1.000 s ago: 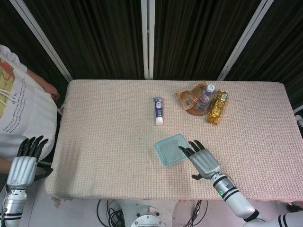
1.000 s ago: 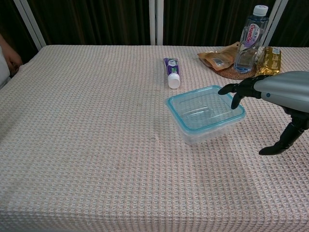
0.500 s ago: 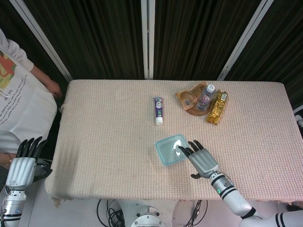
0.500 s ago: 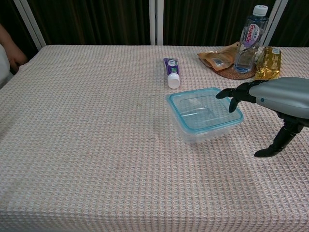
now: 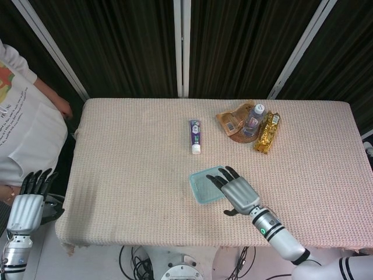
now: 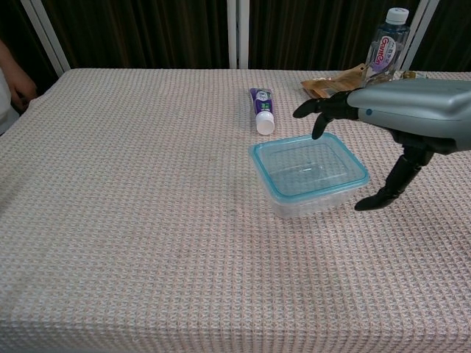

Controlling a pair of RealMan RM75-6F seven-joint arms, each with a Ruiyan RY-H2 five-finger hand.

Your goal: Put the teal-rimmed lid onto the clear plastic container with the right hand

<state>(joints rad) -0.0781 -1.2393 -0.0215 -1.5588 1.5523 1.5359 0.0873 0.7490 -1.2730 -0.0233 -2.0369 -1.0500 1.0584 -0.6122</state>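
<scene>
The teal-rimmed lid (image 6: 309, 166) sits flat on the clear plastic container (image 6: 313, 204) near the table's (image 5: 128, 169) front edge, with the toothpaste tube (image 5: 194, 136) at its 12 o'clock. The right hand (image 5: 235, 189) hovers over the lid's 3 o'clock side — fingers spread, palm down, holding nothing. The left hand (image 5: 29, 201) hangs off the table at 9 o'clock, fingers extended and empty.

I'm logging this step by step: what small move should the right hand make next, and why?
Probably lower the right hand and press down: the teal-rimmed lid already lies on the clear plastic container, and the open hand hovers above it, so seating looks unfinished.
</scene>
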